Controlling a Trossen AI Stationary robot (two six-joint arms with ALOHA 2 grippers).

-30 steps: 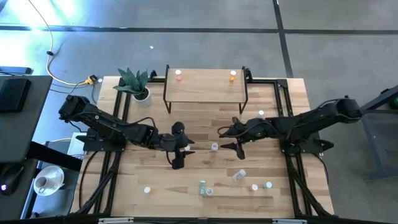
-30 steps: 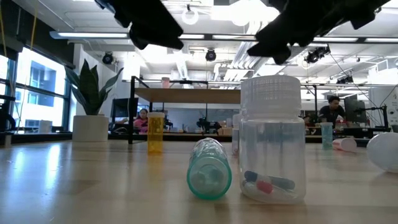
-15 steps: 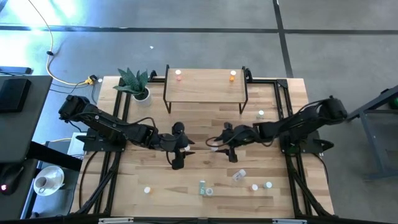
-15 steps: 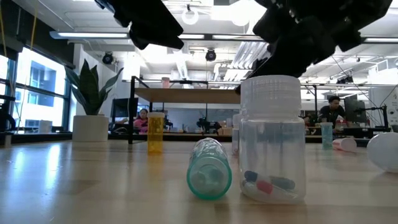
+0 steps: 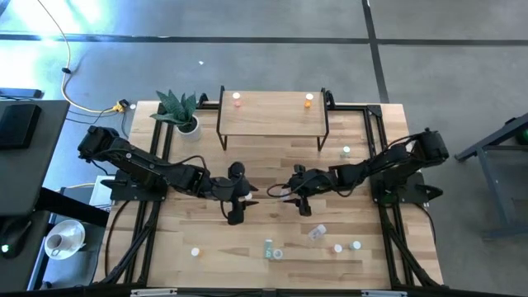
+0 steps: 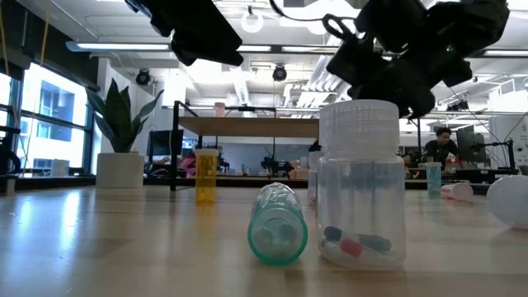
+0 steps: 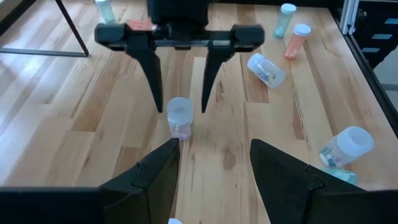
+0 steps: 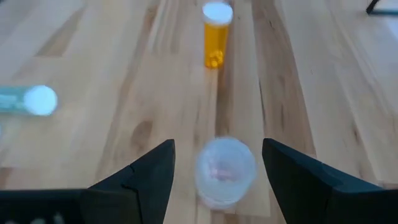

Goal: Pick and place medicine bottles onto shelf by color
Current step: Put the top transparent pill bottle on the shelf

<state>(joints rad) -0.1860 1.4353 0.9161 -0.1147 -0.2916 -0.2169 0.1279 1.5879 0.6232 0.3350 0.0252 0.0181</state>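
Observation:
A small clear bottle with a clear cap (image 7: 180, 118) (image 8: 225, 169) stands upright on the tabletop near the middle. My right gripper (image 5: 285, 193) (image 8: 217, 146) is open and low over the table, one finger on either side of this bottle, with gaps showing. My left gripper (image 5: 247, 196) (image 7: 214, 165) waits open just left of it, pointing at the bottle, nothing between its fingers. The shelf (image 5: 272, 115) stands at the far middle with a pale bottle (image 5: 237, 99) and an orange bottle (image 5: 308, 100) on its far edge.
Loose bottles stand or lie near the front edge: an orange one (image 5: 195, 252), a green one on its side (image 5: 268, 247), a clear one on its side (image 5: 318, 233), a pink one (image 5: 338, 248). Another bottle (image 5: 346, 150) stands right of the shelf. A potted plant (image 5: 183, 115) is far left.
My right gripper has come down and moved toward the table's left, from right of the clear bottle to a place where its fingers stand on either side of it. The bottle has stayed where it was, upright.

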